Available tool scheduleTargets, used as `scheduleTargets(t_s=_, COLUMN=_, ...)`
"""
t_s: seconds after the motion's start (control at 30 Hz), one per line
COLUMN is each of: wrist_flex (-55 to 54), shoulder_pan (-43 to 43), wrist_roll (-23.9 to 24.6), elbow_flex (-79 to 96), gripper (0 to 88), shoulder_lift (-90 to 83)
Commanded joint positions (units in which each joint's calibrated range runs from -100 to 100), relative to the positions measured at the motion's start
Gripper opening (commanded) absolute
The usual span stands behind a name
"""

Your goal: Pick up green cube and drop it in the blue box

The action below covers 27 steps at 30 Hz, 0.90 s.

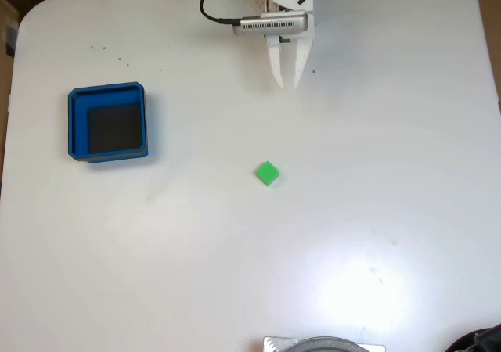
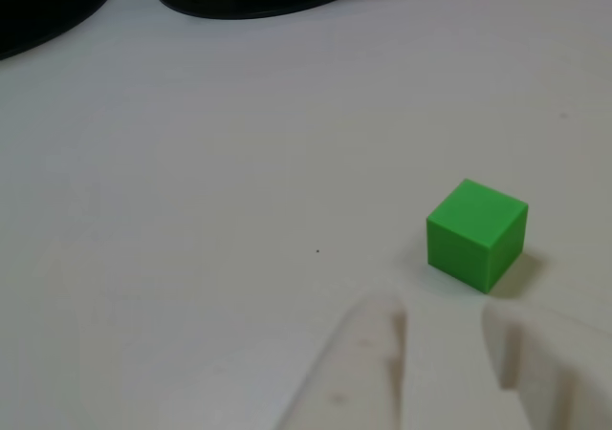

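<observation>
A white desk [image 1: 376,211] carries everything. In the fixed view, the green cube [image 1: 268,173] sits near centre, untouched; the blue box [image 1: 77,125] lies at nine o'clock, empty. The gripper [image 1: 287,85], at twelve, holds nothing. Grasping and dropping remain.

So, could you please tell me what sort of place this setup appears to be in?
Probably a hobby or lab test bench: a plain white rounded table, bare but for a small bright green plastic cube and a shallow square blue tray, with the white two-finger hand empty, apart from both.
</observation>
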<state>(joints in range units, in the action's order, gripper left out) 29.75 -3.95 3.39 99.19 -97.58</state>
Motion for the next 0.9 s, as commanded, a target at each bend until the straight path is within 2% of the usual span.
scheduleTargets(t_s=0.0, wrist_flex=0.2, shoulder_pan=-0.6, wrist_roll=0.1, elbow_flex=0.4, gripper=1.5, shoulder_lift=-0.8)
scheduleTargets(t_s=0.87, wrist_flex=0.2, shoulder_pan=-0.3, wrist_roll=-0.1, elbow_flex=0.4, gripper=1.5, shoulder_lift=-0.8)
